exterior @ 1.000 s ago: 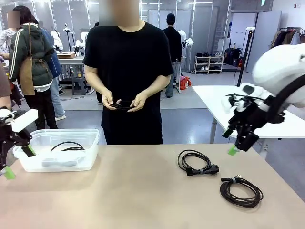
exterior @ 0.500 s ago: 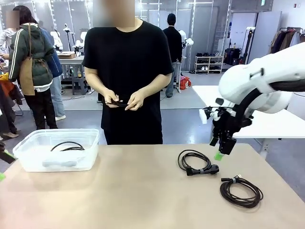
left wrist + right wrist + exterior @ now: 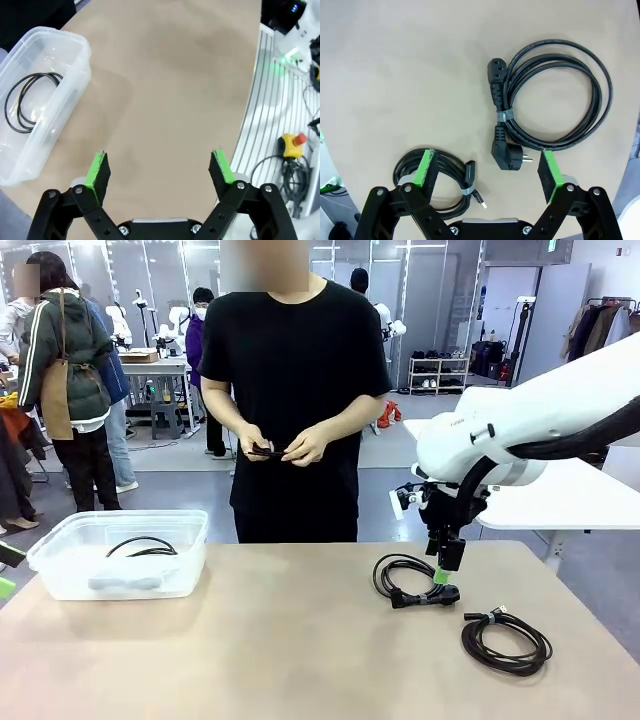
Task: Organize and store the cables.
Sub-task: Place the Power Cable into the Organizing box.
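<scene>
Two coiled black cables lie on the tan table at the right: a power cable (image 3: 408,578) (image 3: 498,80) with chunky plugs, and a thinner coil (image 3: 506,640) (image 3: 470,172) nearer the front edge. My right gripper (image 3: 443,570) (image 3: 487,170) hangs open just above them, jaws wide, nothing between its fingers. A third cable (image 3: 140,546) (image 3: 36,76) lies coiled inside the clear plastic bin (image 3: 60,585) (image 3: 75,40) at the left. The person across the table holds another black cable (image 3: 268,451) in both hands. My left gripper (image 3: 162,167) is open over bare table beside the bin.
An aluminium rail with a red emergency-stop button (image 3: 292,142) and loose wires runs along the table's edge in the left wrist view. A white table (image 3: 570,500) stands behind at the right. Other people stand far back.
My right arm has swung left and down from the table's right side to above the power cable. My left gripper has drawn back out of the picture's left edge. The person has stepped slightly right.
</scene>
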Controlling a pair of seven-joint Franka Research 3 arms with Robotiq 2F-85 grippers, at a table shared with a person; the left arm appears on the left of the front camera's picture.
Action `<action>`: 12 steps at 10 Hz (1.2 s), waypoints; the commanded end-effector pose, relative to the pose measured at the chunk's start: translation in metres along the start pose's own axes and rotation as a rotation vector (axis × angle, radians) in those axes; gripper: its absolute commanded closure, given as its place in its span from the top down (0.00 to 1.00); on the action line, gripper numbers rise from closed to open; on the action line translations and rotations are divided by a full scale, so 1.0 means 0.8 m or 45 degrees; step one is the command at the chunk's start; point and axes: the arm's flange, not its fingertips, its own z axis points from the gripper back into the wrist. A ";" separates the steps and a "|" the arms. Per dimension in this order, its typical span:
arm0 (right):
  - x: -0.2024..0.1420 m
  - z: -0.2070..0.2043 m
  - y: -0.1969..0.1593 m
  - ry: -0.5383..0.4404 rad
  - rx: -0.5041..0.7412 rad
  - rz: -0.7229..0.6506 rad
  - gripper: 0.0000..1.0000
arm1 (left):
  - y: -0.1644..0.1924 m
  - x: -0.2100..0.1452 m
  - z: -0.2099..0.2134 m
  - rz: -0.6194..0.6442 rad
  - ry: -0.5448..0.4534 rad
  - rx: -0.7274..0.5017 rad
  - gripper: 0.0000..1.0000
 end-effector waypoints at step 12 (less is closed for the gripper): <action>0.007 -0.087 -0.002 0.081 -0.041 -0.019 1.00 | -0.003 0.005 0.005 0.031 -0.006 0.012 1.00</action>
